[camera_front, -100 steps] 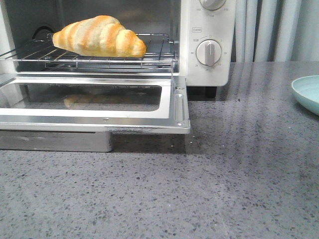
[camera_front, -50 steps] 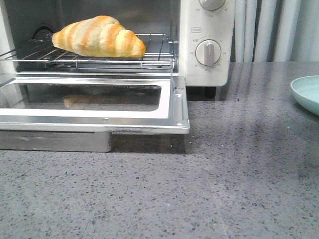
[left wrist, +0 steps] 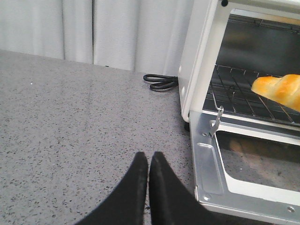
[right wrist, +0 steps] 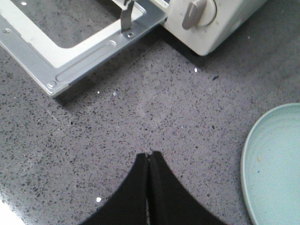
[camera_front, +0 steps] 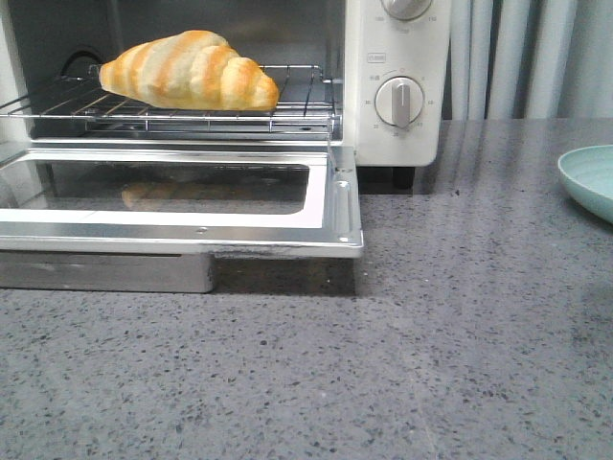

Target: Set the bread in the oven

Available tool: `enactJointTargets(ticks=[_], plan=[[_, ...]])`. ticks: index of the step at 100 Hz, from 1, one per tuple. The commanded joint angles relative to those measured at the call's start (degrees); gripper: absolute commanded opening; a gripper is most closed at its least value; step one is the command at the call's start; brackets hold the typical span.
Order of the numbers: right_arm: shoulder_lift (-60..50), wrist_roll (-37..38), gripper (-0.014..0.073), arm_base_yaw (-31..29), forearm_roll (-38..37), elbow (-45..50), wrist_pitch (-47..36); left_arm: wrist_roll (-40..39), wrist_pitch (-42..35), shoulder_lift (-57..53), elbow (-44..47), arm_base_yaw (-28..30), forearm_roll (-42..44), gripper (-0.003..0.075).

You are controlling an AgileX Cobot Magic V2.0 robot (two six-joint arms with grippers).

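The bread [camera_front: 190, 70], golden-orange with cream stripes, lies on the wire rack [camera_front: 297, 101] inside the cream-white oven [camera_front: 397, 144]. One end of it shows in the left wrist view [left wrist: 279, 90]. The oven door [camera_front: 340, 206] hangs open and flat, also in the left wrist view [left wrist: 206, 159] and the right wrist view [right wrist: 79, 70]. My left gripper [left wrist: 148, 157] is shut and empty over the counter, beside the door's corner. My right gripper [right wrist: 149, 155] is shut and empty over the counter, between the door and the plate. Neither gripper shows in the front view.
A pale green plate [camera_front: 589, 177] sits at the right edge of the grey speckled counter, also in the right wrist view [right wrist: 276, 164]. A black cable [left wrist: 161, 83] lies coiled beside the oven. Pale curtains [left wrist: 93, 33] hang behind. The oven's dials [camera_front: 399, 101] face forward.
The view has shifted very slightly; the bread, oven and door stay where they were.
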Motion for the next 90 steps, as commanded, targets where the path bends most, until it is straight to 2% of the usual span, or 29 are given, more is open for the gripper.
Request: enactJointTargets(ticks=[1,24,33,40,50,67,78,90], plan=[[-4.36,0.33,-0.0076,-3.65,0.48,4.14,-10.46,-0.01,-4.74,-1.20,-1.60,0.08,-0.90,-0.0021],[-16.81,0.08,-0.0076,-13.31,3.88,20.61,-25.48,-0.01,-4.74,-1.20,-1.60,0.08,-0.90,-0.0021],[-21.92,-5.27,-0.0076,-15.86,7.99,25.69,-28.70,-0.01,-4.74,-1.20,-1.60,0.08,-0.90,-0.0021],[-25.78,-11.19,-0.0076,-17.67,12.42,28.65,-29.97,-0.01,-4.74,-1.20,-1.60,0.08,-0.90,-0.0021],[-29.75,-14.57,-0.0076,-20.11,14.75,31.66,-30.69,-0.01,-4.74,-1.20,-1.60,0.08,-0.90,-0.0021],[-33.43,-15.84,-0.0076,-25.94,16.53,34.73,-32.52,-0.01,-4.74,-1.20,-1.60,0.08,-0.90,-0.0021],[-34.15,-20.19,-0.0076,-30.10,20.82,36.08,-33.86,-0.01,-4.74,-1.20,-1.60,0.08,-0.90,-0.0021],[-34.15,-20.21,-0.0076,-34.79,20.82,36.08,-34.77,-0.01,-4.74,-1.20,-1.60,0.08,-0.90,-0.0021]])
